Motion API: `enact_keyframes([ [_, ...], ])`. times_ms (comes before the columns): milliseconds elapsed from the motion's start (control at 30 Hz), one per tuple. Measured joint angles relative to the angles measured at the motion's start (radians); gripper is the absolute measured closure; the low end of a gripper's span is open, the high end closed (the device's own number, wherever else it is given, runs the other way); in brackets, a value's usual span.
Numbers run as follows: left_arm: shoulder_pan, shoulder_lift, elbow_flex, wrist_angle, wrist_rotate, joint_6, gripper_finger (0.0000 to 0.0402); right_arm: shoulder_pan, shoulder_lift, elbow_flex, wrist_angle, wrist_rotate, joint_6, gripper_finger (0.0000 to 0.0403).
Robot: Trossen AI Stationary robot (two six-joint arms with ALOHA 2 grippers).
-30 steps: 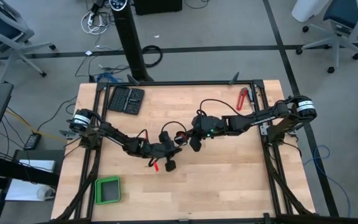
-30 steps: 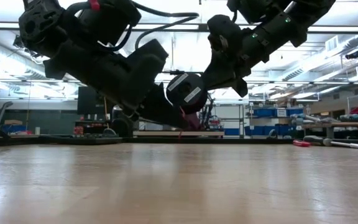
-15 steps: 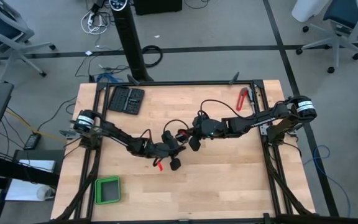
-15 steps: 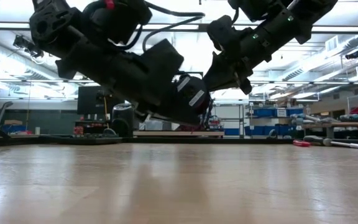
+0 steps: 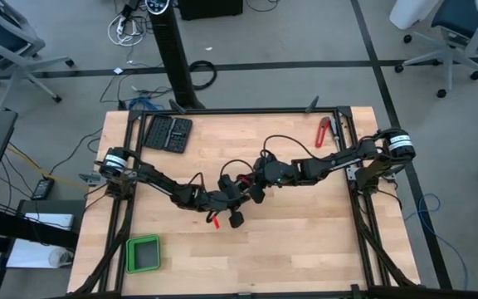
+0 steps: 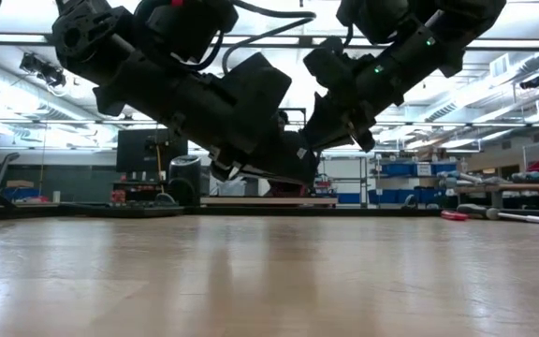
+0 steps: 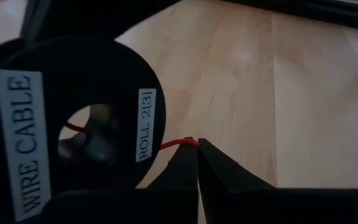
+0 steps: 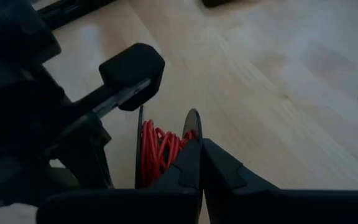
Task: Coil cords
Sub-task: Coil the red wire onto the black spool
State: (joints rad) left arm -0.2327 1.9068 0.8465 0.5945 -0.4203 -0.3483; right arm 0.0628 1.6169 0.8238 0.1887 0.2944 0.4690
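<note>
Table (image 5: pixel 305 241): light wood, both arms meeting near its middle.
Spool (image 7: pixel 73 124): black, labelled "WIRE CABLE", held above the table's middle.
Left gripper (image 7: pixel 197 144): fingers together, pinching the red cord beside the spool.
Right gripper (image 8: pixel 200 144): fingers together at the spool's rim, apparently gripping it.
Red cord (image 8: pixel 160 149): wound on the spool, one strand running to the left gripper.

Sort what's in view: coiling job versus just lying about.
Job: red cord; black spool; left gripper, pinching the cord's end; right gripper, at the spool's rim.
Lying about: red-handled tool; black case; green tub.
</note>
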Motion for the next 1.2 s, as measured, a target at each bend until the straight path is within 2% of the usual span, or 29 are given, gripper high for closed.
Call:
enact_keyframes([
  [133, -0.004, 0.0, 0.0, -0.014, 0.008, -0.028, 0.0393, 0.003, 0.0, 0.0, -0.002, -0.022, -0.009, 0.0399],
  [233, -0.004, 0.0, 0.0, -0.033, 0.008, -0.031, 0.037, 0.003, 0.0, 0.0, -0.02, -0.029, -0.01, 0.0399],
  [433, 0.011, 0.0, 0.0, -0.045, 0.089, -0.027, 0.0333, 0.003, 0.0, -0.002, -0.04, -0.066, -0.01, 0.0399],
  [800, 0.023, 0.0, 0.0, -0.085, 0.093, 0.006, 0.033, 0.003, 0.001, -0.001, -0.108, -0.071, -0.037, 0.04],
  [967, 0.023, 0.0, 0.0, -0.121, 0.145, 0.006, 0.033, 0.003, 0.001, -0.001, -0.135, -0.073, -0.052, 0.04],
  [1200, 0.036, -0.051, 0.0, -0.269, 0.137, 0.031, 0.033, 0.019, 0.001, -0.001, -0.131, -0.087, -0.157, 0.04],
])
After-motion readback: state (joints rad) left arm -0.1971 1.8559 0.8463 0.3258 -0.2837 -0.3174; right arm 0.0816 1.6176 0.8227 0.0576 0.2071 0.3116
